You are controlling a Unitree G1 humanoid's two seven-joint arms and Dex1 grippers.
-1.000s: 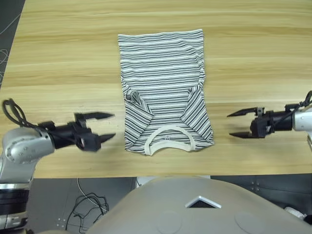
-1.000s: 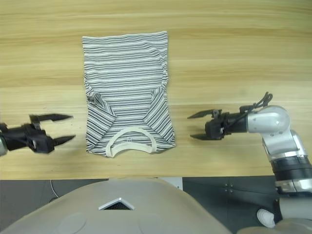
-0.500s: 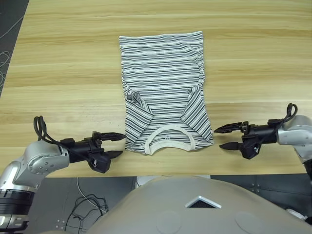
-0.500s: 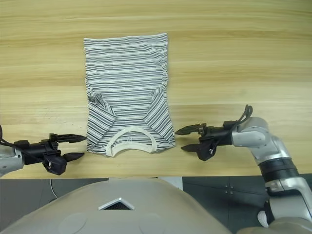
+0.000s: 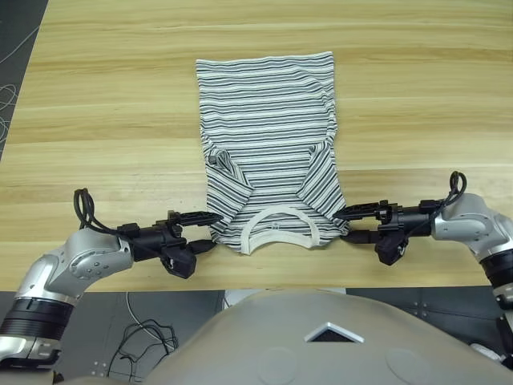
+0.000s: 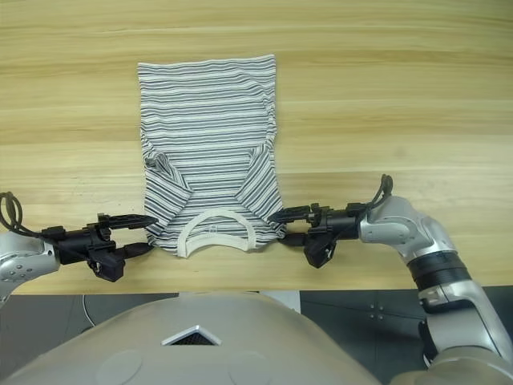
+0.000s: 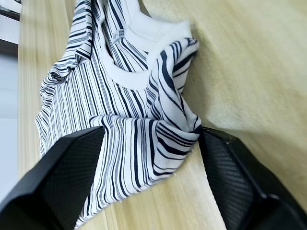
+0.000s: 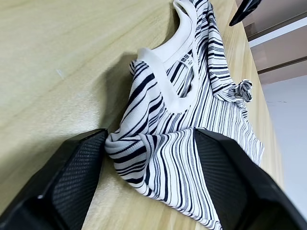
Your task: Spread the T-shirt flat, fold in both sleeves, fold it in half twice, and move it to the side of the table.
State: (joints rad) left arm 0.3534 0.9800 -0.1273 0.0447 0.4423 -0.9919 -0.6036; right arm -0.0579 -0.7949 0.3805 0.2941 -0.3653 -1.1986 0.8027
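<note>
Wooden table [image 5: 417, 96] carries the striped T-shirt [image 5: 268, 120] in its middle. The shirt lies long from the near edge toward the far edge, collar nearest. The left gripper [image 5: 215, 230] and right gripper [image 5: 345, 227] sit at its two near corners, fingers apart with cloth between them.

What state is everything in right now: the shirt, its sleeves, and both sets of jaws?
T-shirt: lying flat on the table, collar toward the robot, not yet folded in half.
Left sleeve: folded in over the body.
Right sleeve: folded in over the body.
Left gripper: jaws open, straddling the shirt's near left shoulder corner.
Right gripper: jaws open, straddling the near right shoulder corner.
</note>
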